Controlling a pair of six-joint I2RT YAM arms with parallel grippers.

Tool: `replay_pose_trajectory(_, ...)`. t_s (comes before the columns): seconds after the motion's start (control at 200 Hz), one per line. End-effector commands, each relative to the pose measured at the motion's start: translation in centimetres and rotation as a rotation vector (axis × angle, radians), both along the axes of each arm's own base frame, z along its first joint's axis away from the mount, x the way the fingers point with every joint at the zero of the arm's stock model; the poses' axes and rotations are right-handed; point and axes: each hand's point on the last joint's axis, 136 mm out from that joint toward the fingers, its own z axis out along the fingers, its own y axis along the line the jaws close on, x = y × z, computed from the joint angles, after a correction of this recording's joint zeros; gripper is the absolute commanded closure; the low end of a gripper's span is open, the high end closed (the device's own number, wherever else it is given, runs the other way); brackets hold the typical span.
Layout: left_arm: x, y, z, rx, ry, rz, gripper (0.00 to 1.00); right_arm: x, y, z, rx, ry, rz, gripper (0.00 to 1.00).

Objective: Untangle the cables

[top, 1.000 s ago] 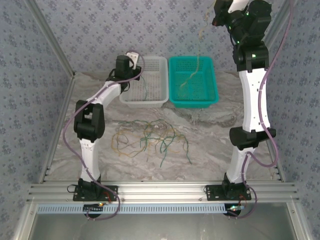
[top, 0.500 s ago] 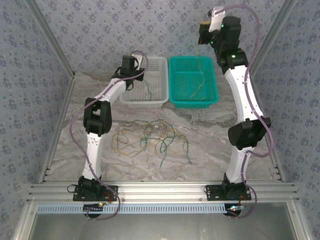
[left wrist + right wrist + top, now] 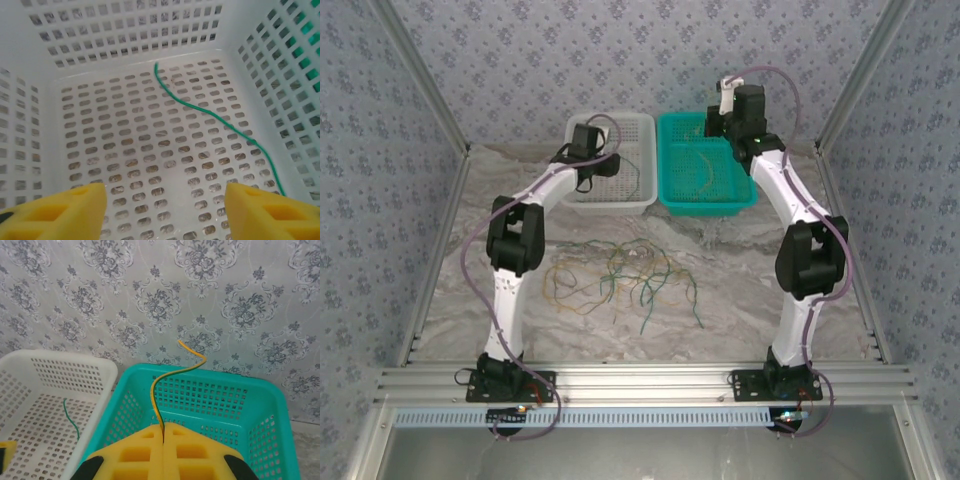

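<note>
Cables are thin floppy wire strands, some dark green, some yellowish-tan, all curling and looping. The main tangle of cables (image 3: pixel 620 275) lies on the marbled table (image 3: pixel 740 260), mid-table, in front of both baskets and between the two arms. Green and tan strands cross over each other there, too knotted to count.

Two mesh baskets sit side by side at the far edge, touching or nearly so: one white basket (image 3: pixel 610 204) on the left, one teal basket (image 3: pixel 710 207) on the right.

The white basket holds one green cable (image 3: pixel 210 115) lying loose on the floor, running from the far wall in a wavy diagonal toward the right near corner. The left gripper (image 3: pixel 165 200) is down inside this basket just above the floor, jaws spread apart and released, with nothing between the yellow pads (image 3: pixel 65 210). The green strand passes close by the right pad; I can't tell if it touches.

The right gripper (image 3: pixel 163 432) hovers above the teal basket, jaws clenched together on one yellowish cable (image 3: pixel 158 415). That strand rises out of the seam between the fingers and bends in an S above them. In the top view, tan strands (image 3: pixel 705 165) curl on the teal basket floor; the number is unclear, at least one.

Counts: two arms, two grippers, two baskets, one green strand sorted, one tan strand gripped.
</note>
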Motion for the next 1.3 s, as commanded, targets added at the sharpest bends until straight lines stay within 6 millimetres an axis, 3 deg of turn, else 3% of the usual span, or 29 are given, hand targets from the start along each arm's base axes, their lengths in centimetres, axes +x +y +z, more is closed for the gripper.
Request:
replay_pose_trajectory(0.0, -0.6, 0.6, 12.3, -0.072, -0.204, 0.034, 0.35, 1.1, -0.2, -2.3, 0.009, 0.023, -0.047, 1.0)
replay_pose_trajectory(0.09, -2.2, 1.2, 15.6, -0.086, -0.229, 0.042, 0.33, 1.4, -0.4, -5.4, 0.006, 0.084, -0.064, 1.0)
replay_pose_trajectory(0.105, -2.7, 1.3, 15.2, -0.082, -0.217, 0.04, 0.33, 1.5, -0.4, -6.0, 0.005, 0.095, -0.065, 1.0)
replay_pose_trajectory(0.15, -4.0, 1.4, 16.7, -0.09, -0.247, 0.039, 0.33, 1.7, -0.3, -7.5, 0.0, 0.129, -0.06, 1.0)
replay_pose_trajectory(0.255, -8.1, 1.7, 21.9, -0.161, -0.358, 0.025, 0.33, 2.0, -0.1, -11.2, -0.015, 0.211, -0.063, 1.0)
replay_pose_trajectory(0.305, -10.3, 1.6, 23.2, -0.182, -0.389, 0.012, 0.33, 2.1, -0.2, -12.7, -0.015, 0.243, -0.071, 1.0)
replay_pose_trajectory(0.44, -16.2, 0.6, 22.6, -0.191, -0.398, -0.032, 0.34, 2.5, -0.1, -16.3, -0.009, 0.329, -0.086, 1.0)
replay_pose_trajectory(0.55, -20.1, 1.0, 19.1, -0.246, -0.365, -0.025, 0.34, 2.8, 0.2, -18.6, -0.021, 0.404, -0.084, 1.0)
replay_pose_trajectory(0.61, -22.1, 1.4, 17.2, -0.255, -0.357, -0.026, 0.34, 2.8, 0.4, -18.7, -0.025, 0.417, -0.084, 0.98)
replay_pose_trajectory(0.73, -24.4, 3.5, 13.8, -0.242, -0.293, 0.048, 0.32, 2.3, 0.6, -15.5, -0.03, 0.372, -0.099, 0.56)
replay_pose_trajectory(0.835, -25.3, 4.8, 10.9, -0.169, -0.198, 0.092, 0.32, 1.1, -0.2, -12.0, -0.073, 0.359, -0.176, 0.35)
replay_pose_trajectory(0.889, -25.6, 5.6, 9.5, -0.136, -0.147, 0.129, 0.32, 0.1, -0.4, -10.2, -0.082, 0.352, -0.189, 0.32)
replay_pose_trajectory(0.949, -26.1, 5.2, 8.3, -0.124, -0.114, 0.094, 0.32, -1.3, -0.6, -8.6, -0.093, 0.349, -0.207, 0.3)
replay_pose_trajectory(1.094, -26.6, 5.1, 6.1, -0.115, -0.052, 0.088, 0.32, -4.9, -1.4, -6.2, -0.074, 0.374, -0.231, 0.25)
replay_pose_trajectory(1.224, -26.6, 4.9, 5.5, -0.111, -0.039, 0.082, 0.32, -9.1, -1.5, -6.6, -0.009, 0.443, -0.195, 0.14)
replay_pose_trajectory(1.294, -26.6, 4.2, 5.5, -0.126, -0.036, 0.05, 0.32, -11.3, -0.5, -6.7, -0.003, 0.442, -0.128, 0.13)
